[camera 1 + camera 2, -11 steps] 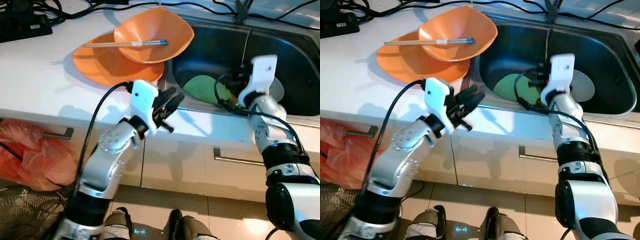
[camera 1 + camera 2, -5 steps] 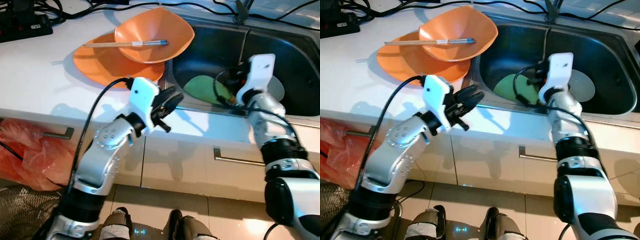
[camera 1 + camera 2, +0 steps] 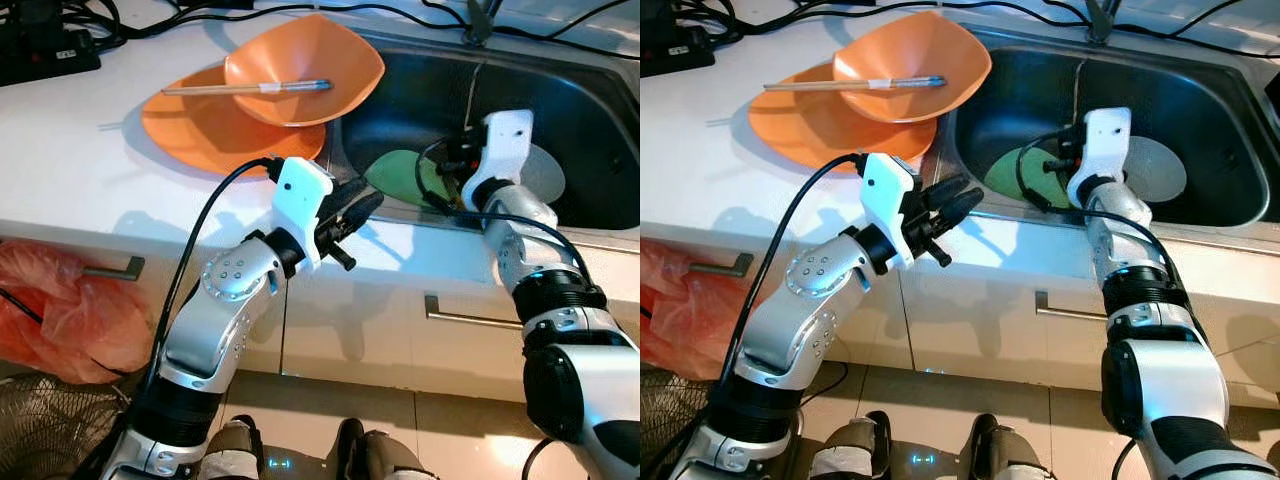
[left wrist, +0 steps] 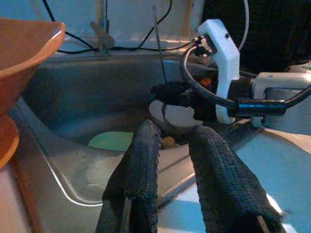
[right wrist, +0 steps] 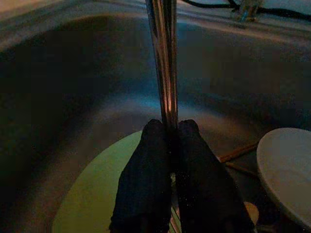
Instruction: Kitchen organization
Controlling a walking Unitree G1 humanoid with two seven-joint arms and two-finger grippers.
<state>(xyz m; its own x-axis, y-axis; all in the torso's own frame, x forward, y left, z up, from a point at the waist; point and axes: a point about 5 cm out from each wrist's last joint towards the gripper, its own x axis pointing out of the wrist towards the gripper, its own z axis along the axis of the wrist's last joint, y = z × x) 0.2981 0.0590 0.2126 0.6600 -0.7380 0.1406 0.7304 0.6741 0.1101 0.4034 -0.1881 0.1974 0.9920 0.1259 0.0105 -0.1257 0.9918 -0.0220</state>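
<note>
Since a second ago my left gripper (image 3: 365,208) has shifted slightly right, staying just over the counter's front edge beside the sink (image 3: 580,95), and my right gripper (image 5: 168,127) has drifted slightly left inside the basin. The right fingers are pressed together on a thin metal rod (image 5: 164,63) that stands up steeply from between the tips. The left fingers (image 4: 146,150) stand a little apart with nothing between them, pointing across the sink rim toward my right wrist.

The counter's front edge runs right under my left gripper, with bare white counter (image 3: 70,150) to its left. My right arm leans over the sink's front rim, leaving open basin to the right and behind.

In the sink lie a green plate (image 3: 400,172) and a white plate (image 3: 1155,170), the green one just beside my right gripper, with a chopstick (image 5: 238,151) lying between them. On the counter an orange bowl (image 3: 345,60) sits tilted in an orange plate (image 3: 190,125), a pair of chopsticks (image 3: 245,88) across the bowl. Black cables (image 3: 130,20) run along the back. Below are pale cabinet doors with bar handles (image 3: 470,318), an orange bag (image 3: 70,310) at the left, and a glossy tiled floor (image 3: 470,430).
</note>
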